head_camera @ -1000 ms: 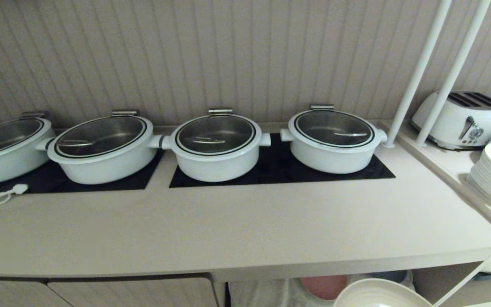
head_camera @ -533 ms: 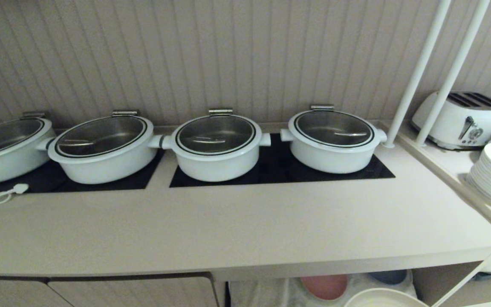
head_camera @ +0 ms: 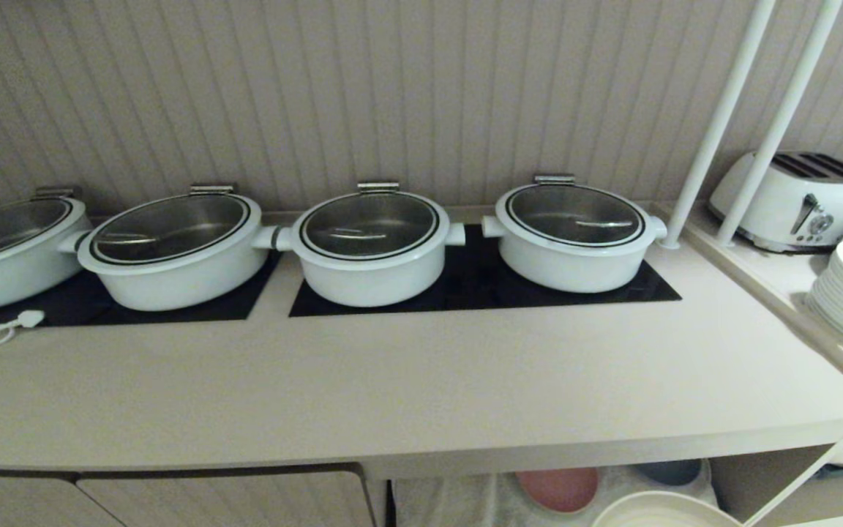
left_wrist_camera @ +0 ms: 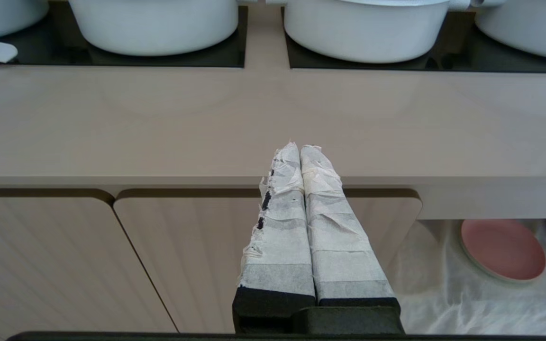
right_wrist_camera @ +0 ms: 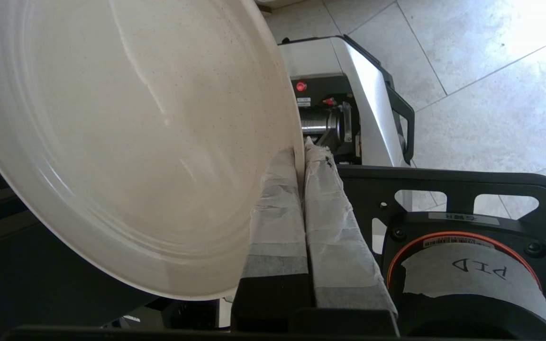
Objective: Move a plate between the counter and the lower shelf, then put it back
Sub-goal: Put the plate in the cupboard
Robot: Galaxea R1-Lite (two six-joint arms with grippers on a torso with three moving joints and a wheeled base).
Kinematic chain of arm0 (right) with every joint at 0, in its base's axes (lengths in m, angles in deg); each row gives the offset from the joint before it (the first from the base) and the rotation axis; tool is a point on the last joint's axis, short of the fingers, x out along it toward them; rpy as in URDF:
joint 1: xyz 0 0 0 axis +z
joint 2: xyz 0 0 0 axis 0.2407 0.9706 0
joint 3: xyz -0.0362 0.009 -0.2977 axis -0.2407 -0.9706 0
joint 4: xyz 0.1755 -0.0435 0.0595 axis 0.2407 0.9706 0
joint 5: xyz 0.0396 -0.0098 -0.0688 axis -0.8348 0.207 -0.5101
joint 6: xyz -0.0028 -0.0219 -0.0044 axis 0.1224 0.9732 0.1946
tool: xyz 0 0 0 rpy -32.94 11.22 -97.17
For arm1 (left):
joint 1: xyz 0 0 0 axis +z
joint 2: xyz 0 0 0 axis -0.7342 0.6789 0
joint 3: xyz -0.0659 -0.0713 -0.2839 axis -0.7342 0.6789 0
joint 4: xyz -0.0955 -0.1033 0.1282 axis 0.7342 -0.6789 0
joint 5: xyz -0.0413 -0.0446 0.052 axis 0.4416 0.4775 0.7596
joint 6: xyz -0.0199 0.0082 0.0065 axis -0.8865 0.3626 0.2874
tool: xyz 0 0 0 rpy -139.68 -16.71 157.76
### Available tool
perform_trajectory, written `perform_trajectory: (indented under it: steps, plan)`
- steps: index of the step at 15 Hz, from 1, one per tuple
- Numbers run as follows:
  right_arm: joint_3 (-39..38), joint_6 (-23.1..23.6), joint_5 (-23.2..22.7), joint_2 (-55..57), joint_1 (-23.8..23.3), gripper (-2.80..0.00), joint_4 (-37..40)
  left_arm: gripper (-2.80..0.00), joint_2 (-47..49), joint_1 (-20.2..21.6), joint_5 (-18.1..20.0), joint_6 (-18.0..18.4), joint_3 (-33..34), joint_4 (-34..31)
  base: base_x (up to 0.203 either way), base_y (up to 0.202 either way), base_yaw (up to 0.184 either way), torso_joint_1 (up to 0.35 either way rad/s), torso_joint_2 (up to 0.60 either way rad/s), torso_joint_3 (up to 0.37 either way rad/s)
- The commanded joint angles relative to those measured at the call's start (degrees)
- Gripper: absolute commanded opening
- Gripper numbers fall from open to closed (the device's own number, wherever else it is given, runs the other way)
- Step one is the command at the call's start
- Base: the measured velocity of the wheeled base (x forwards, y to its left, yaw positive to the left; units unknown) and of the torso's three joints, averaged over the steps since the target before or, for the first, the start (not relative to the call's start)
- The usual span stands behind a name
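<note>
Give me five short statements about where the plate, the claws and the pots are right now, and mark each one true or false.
1. The right claw is shut on the rim of the plate. True.
2. The plate lies flat on the counter. False: it is held in the air below the counter's front edge, at the bottom of the head view.
3. The left claw holds a pink plate. False: it is shut and empty; the pink plate lies on the white cloth of the lower shelf.
4. Four lidded white pots stand along the back of the counter. True.
5. The toaster stands between two pots. False: it stands on the side ledge to the right.
</note>
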Motion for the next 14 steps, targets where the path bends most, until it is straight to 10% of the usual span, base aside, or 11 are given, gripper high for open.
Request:
perform_trajectory:
  steps: [1,14]
  plan:
    - [-0.05,-0.16,-0.10,-0.66,0.01,-2.80,0.77,-2.80,-0.02,0.00,-0.02,-0.04,0.00,0.02,0.000,0.000,0.000,-0.057,0.14,0.071]
    - [-0.55,-0.15,-1.51,-1.10,0.01,-2.80,1.63,-2.80,-0.02,0.00,-0.02,-0.04,0.00,0.02,0.000,0.000,0.000,-0.118,0.26,0.132]
